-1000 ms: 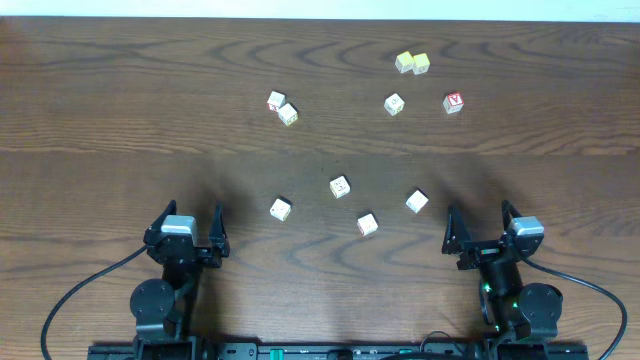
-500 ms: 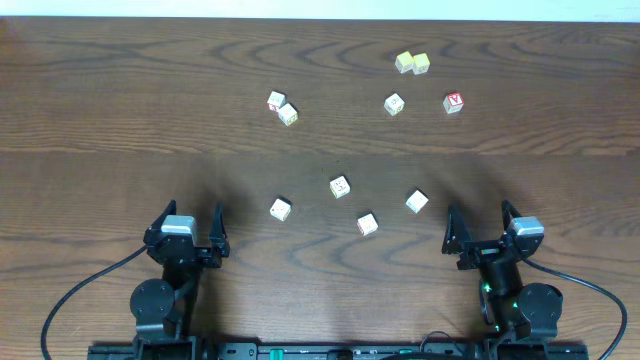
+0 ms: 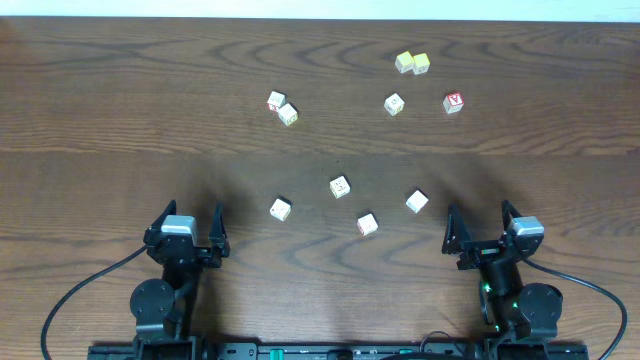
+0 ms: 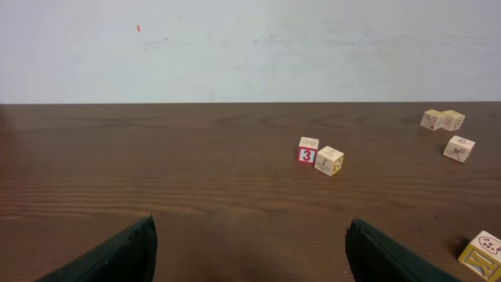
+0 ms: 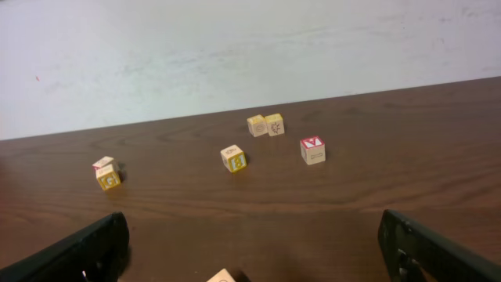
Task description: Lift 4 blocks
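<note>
– At the near edge of the table [image 3: 100,150], both arms sit raised: left gripper [image 3: 188,225] and right gripper [image 3: 480,228] gape wide, nothing held. No lift begun, I'd judge.
– And what's to be lifted?
– Four cream blocks [image 3: 340,186] lie loose mid-table, well apart from either pincer. One block [image 3: 280,209] sits near 3 o'clock of the left gripper; another block [image 3: 417,201] at 10 o'clock of the right; a third block [image 3: 340,186] and fourth block [image 3: 367,224] between them.
– Next move?
– Likely reach out, drop over the nearest block, jaws straddling it squarely, then close and raise.
</note>
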Available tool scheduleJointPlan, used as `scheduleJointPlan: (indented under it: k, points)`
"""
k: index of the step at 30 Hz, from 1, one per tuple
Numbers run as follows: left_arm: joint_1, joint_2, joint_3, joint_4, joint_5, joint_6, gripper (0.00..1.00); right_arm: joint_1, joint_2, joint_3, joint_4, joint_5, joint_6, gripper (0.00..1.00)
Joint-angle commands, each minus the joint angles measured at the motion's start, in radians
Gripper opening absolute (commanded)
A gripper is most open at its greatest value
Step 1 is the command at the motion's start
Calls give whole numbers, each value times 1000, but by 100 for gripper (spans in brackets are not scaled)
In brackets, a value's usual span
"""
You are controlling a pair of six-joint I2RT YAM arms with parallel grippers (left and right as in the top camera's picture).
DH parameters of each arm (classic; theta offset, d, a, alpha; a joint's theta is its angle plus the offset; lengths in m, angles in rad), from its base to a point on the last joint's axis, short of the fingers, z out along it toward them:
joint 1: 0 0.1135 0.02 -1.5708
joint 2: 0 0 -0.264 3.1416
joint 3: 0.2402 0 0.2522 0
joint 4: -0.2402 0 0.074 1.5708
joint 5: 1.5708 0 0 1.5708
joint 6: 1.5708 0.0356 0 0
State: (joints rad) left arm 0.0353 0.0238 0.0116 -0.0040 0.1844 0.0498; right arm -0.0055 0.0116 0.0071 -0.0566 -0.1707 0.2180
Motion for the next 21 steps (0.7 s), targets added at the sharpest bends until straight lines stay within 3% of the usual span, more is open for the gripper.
scheduleJointPlan:
  k: [1,6,9,16,17,21]
  points:
    - [-4,2,-8,-48,33,-2,77,-10,-5,-2,-5,5,-14,99]
    - [-4,2,-8,-48,33,-2,77,-10,-5,-2,-5,18,-29,99]
    - [-4,2,-8,-48,33,-2,77,-10,-5,-2,-8,65,-139,99]
    - [-4,2,-8,-48,33,-2,77,-10,-5,-2,-2,65,-137,99]
    - [-4,2,-8,-48,33,-2,77,-10,-5,-2,42,34,-96,99]
    - [-4,2,-8,-48,33,-2,77,-9,-5,-2,111,-409,369,99]
